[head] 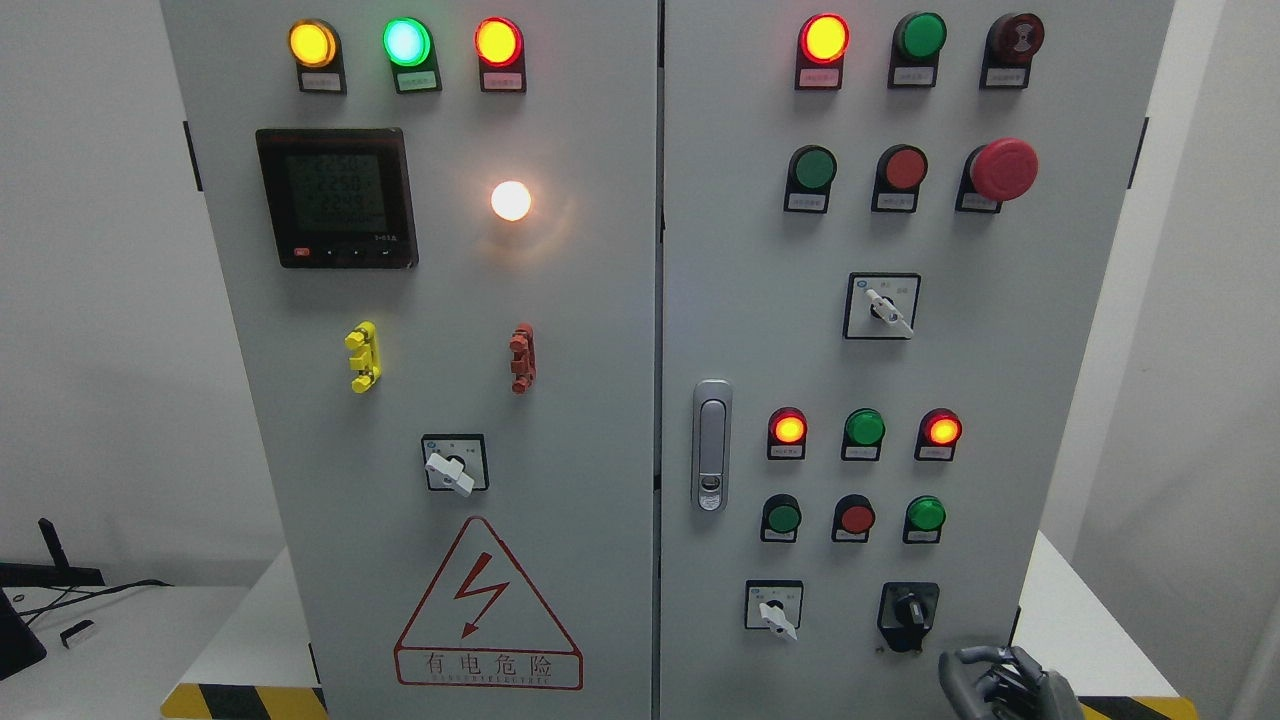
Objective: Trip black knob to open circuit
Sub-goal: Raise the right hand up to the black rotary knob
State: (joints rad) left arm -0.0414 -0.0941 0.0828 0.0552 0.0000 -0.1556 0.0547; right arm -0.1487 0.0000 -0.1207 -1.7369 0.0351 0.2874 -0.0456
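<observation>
Black knob (908,608), low on cabinet's right door (760,300), untouched. Right hand (1000,682) at five o'clock, fingers curled, holding nothing. Approach step; next, reach up, pinch, twist.

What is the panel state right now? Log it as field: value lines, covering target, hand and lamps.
target: black knob, lower right of the right door
right hand: below and right of the knob, not touching it
left hand: out of view
top lamps, left door: yellow, green, red, all lit
white lamp: lit
</observation>
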